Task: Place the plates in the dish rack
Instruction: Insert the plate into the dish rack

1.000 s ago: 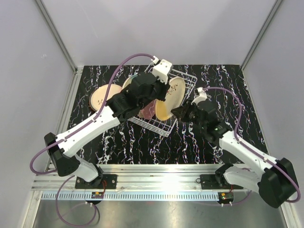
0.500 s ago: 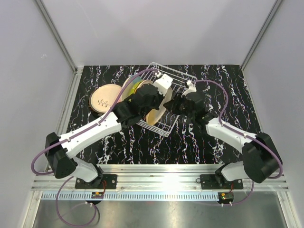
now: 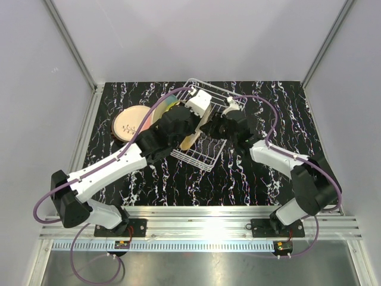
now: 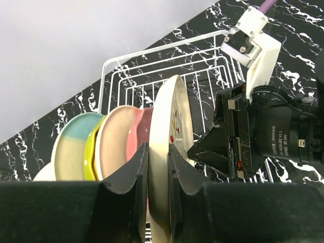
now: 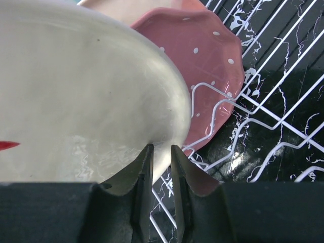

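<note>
Mid-task: left end effector [image 4: 158,169], with right end effector [image 5: 161,164] close by, clamps a cream plate [image 4: 169,126] beside racked plates [image 4: 114,144]; a stack [image 3: 128,122] awaits.

One dish rack [image 3: 199,156]. Six plates show. Five stand on edge at the rack: one cream-blue plate [image 4: 76,147], one yellow-green plate [image 4: 92,158], one peach plate [image 4: 119,136], one pink plate [image 4: 140,132] and one cream plate [image 4: 174,116]. One flat plate [image 3: 130,122] lies on the single worktop [image 3: 268,179] at the rack's nine o'clock; whether others lie beneath it cannot be told. Two grippers: one left gripper [image 4: 158,149] and one right gripper [image 5: 162,148].
</note>
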You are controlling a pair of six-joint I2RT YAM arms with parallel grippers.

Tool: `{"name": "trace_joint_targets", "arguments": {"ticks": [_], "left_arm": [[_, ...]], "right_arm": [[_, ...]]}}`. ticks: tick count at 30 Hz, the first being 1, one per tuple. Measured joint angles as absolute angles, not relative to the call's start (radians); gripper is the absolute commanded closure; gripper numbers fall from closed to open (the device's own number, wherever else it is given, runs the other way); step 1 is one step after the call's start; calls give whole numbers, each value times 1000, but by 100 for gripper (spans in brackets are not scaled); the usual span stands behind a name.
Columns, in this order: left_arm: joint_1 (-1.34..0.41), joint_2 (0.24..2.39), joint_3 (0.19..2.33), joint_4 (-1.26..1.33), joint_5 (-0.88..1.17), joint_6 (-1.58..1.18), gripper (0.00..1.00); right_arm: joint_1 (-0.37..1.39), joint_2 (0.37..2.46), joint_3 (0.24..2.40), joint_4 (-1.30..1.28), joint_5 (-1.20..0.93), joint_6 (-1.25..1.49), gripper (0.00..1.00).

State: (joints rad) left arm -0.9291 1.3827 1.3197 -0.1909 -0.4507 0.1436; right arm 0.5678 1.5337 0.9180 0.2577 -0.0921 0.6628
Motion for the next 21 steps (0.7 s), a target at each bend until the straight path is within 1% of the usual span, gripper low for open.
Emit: {"name": "trace_joint_targets", "arguments": {"ticks": [11,21], "left_arm": [[-929,1415,1314,-149,-499,180,100],[-929,1435,1242,-109,-518,183,100]], "right_arm": [[568,1618,993,243,-99,651,72],[567,1674,1006,241,-101,652,71]]}}
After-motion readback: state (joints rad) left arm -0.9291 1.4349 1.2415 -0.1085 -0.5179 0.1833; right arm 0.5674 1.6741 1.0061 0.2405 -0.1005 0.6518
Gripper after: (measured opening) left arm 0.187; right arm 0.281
